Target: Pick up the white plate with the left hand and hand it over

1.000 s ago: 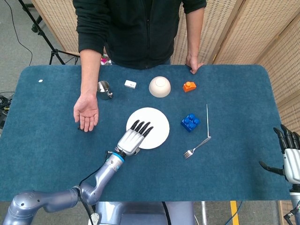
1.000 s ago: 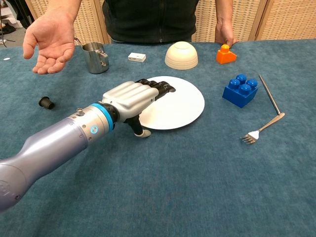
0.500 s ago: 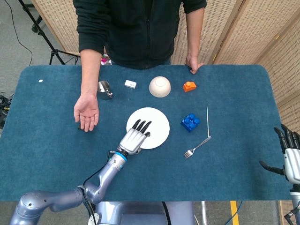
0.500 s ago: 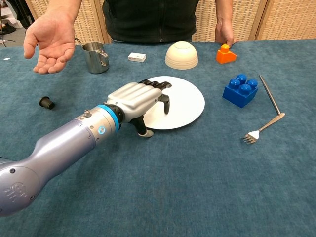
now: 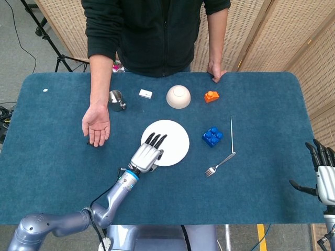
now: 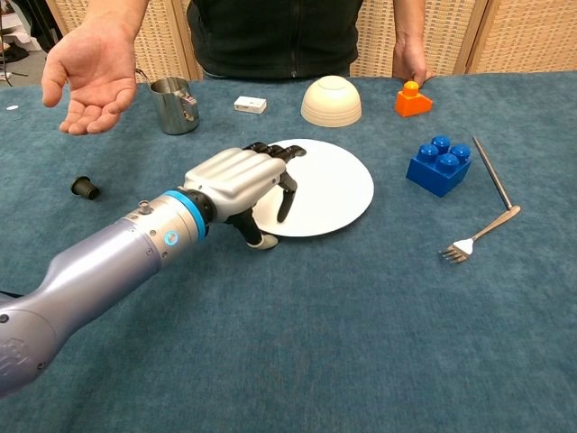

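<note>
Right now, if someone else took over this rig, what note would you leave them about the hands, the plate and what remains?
Left hand: over the near-left edge of the white plate, fingers curling down onto it, thumb by the rim; no grip yet.
Right hand: idle at the table's right edge, fingers apart, holding nothing.
Plate: flat on the table, not lifted.
Person's open palm waits at far left.
Left to do: grip, lift, hand over.
</note>
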Robot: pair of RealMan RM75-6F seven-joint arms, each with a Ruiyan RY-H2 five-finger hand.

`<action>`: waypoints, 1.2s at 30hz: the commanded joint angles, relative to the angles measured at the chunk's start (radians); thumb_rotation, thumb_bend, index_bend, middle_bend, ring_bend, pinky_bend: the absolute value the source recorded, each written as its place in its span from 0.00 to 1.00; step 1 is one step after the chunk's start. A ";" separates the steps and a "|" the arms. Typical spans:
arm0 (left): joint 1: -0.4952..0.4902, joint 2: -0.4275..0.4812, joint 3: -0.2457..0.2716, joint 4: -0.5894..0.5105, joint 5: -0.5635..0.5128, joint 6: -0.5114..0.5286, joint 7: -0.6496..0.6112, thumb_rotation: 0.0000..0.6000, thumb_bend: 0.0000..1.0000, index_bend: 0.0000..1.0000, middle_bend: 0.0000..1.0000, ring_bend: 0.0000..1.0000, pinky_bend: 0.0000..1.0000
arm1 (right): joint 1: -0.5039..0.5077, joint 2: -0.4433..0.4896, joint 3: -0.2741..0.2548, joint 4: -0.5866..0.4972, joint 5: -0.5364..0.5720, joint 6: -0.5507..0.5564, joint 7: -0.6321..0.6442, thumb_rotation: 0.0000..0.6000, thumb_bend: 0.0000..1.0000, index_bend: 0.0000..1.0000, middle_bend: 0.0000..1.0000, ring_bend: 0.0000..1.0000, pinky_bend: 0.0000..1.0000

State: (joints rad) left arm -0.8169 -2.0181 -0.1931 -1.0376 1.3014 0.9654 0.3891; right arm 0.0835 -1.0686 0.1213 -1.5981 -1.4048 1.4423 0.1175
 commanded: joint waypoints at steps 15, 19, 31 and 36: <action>0.013 0.046 -0.002 -0.049 -0.024 0.012 0.031 1.00 0.80 0.65 0.00 0.00 0.00 | 0.001 -0.001 -0.001 -0.002 0.001 -0.001 -0.004 1.00 0.00 0.00 0.00 0.00 0.00; 0.019 0.061 0.004 -0.064 -0.007 0.036 0.030 1.00 0.79 0.72 0.00 0.00 0.00 | 0.000 -0.001 0.000 -0.001 0.000 0.000 -0.003 1.00 0.00 0.00 0.00 0.00 0.00; 0.025 0.221 0.030 -0.311 0.176 0.181 0.020 1.00 0.78 0.74 0.00 0.00 0.00 | -0.002 -0.002 -0.005 -0.010 -0.013 0.008 -0.010 1.00 0.00 0.00 0.00 0.00 0.00; 0.017 0.272 0.020 -0.402 0.213 0.204 0.067 1.00 0.77 0.75 0.00 0.00 0.00 | -0.003 -0.001 -0.007 -0.013 -0.017 0.012 -0.011 1.00 0.00 0.00 0.00 0.00 0.00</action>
State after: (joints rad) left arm -0.7946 -1.7735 -0.1686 -1.4050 1.4919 1.1518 0.4316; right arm 0.0802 -1.0699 0.1146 -1.6109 -1.4219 1.4546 0.1064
